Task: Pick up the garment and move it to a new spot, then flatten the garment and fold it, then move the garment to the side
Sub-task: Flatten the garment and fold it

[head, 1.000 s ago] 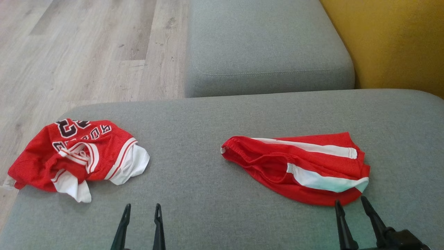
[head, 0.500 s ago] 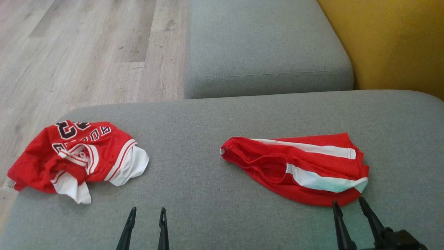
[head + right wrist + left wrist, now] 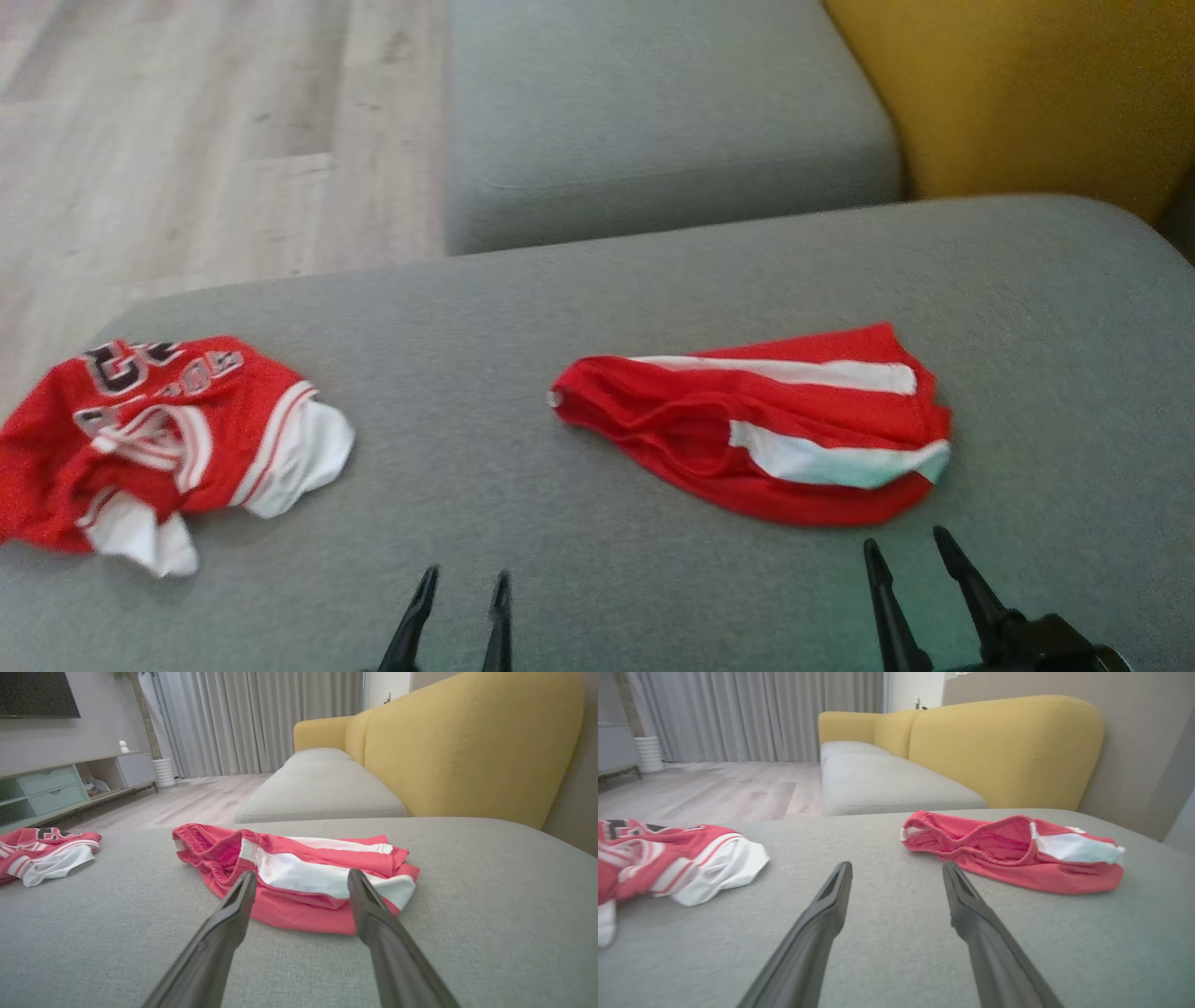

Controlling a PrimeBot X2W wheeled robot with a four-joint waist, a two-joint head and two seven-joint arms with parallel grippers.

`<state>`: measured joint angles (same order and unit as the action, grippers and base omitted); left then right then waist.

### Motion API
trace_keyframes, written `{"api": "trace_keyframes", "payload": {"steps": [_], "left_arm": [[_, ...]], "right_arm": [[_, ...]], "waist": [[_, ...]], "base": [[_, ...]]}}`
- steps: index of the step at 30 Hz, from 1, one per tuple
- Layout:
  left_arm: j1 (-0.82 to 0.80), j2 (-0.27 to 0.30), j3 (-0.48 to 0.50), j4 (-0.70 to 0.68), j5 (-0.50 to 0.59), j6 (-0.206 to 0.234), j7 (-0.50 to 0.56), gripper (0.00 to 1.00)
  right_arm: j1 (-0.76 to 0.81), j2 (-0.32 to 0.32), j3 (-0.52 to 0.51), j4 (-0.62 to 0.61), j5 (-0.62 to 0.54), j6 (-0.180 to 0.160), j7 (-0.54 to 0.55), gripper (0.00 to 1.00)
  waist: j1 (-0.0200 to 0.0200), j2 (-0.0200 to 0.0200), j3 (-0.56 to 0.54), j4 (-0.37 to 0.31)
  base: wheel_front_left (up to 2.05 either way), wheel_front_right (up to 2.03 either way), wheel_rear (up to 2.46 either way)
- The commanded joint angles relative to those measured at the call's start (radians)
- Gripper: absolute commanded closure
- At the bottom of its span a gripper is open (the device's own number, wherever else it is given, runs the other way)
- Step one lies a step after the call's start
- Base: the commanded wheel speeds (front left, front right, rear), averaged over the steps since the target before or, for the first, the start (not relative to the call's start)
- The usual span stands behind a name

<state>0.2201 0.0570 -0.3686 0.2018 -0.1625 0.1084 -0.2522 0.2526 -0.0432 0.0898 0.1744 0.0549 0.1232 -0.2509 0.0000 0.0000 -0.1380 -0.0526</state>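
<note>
Presently, the left gripper (image 3: pixel 467 571) has its jaws released: the two dark fingers stand parted with nothing between them. It points toward 12 o'clock over bare grey fabric. Whether the tips touch that fabric cannot be told.

The right gripper (image 3: pixel 905 536) also has its jaws released and empty. In the head view its tips sit just short of the near edge of the red shorts (image 3: pixel 747 425). In the right wrist view the two fingers frame that same near edge. No contact with the cloth can be confirmed.

The red shorts lie loosely crumpled at 12 o'clock from the right gripper and at about 2 o'clock from the left one. White stripes run along their length. The gathered waistband points to 9 o'clock in the head view, and the leg hems point to 3 o'clock. They rest on the grey seat cushion (image 3: pixel 579 308) of a sofa.

A red and white jersey (image 3: pixel 149 439) with dark lettering lies bunched at 10 o'clock from the left gripper. It is near the cushion's left edge and well apart from the shorts.

Beyond, at 12 o'clock, sits a second grey cushion (image 3: pixel 644 121). A yellow backrest (image 3: pixel 1018 84) rises at 1 o'clock, and a pale wood floor (image 3: pixel 187 140) shows at 11 o'clock. The head view is slightly blurred.
</note>
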Motion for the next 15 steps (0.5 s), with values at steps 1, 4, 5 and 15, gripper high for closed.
{"api": "trace_keyframes", "payload": {"steps": [1,4,5,15], "left_arm": [[-0.089,-0.007,0.016,-0.025,-0.021,-0.007,-0.010,0.00],[-0.175,-0.007,-0.035,0.035,-0.115,-0.039,-0.010,0.00],[-0.205,-0.007,-0.056,0.061,-0.151,-0.052,-0.010,0.00],[-0.525,-0.007,-0.232,0.373,-0.455,-0.134,-0.010,0.00]], "right_arm": [[-0.061,-0.007,0.025,-0.029,-0.009,0.008,-0.011,0.00],[-0.079,-0.007,0.043,-0.027,-0.022,0.008,-0.011,0.00],[-0.083,-0.007,0.047,-0.026,-0.027,0.008,-0.011,0.00],[-0.118,-0.011,0.081,-0.022,-0.047,0.008,-0.011,0.00]], "waist": [[0.0000,0.0000,0.027,-0.048],[0.0000,0.0000,0.057,-0.124],[0.0000,0.0000,0.065,-0.147],[0.0000,0.0000,0.146,-0.384]], "base": [[0.00,0.00,0.00],[0.00,0.00,0.00],[0.00,0.00,0.00],[0.00,0.00,0.00]]}}
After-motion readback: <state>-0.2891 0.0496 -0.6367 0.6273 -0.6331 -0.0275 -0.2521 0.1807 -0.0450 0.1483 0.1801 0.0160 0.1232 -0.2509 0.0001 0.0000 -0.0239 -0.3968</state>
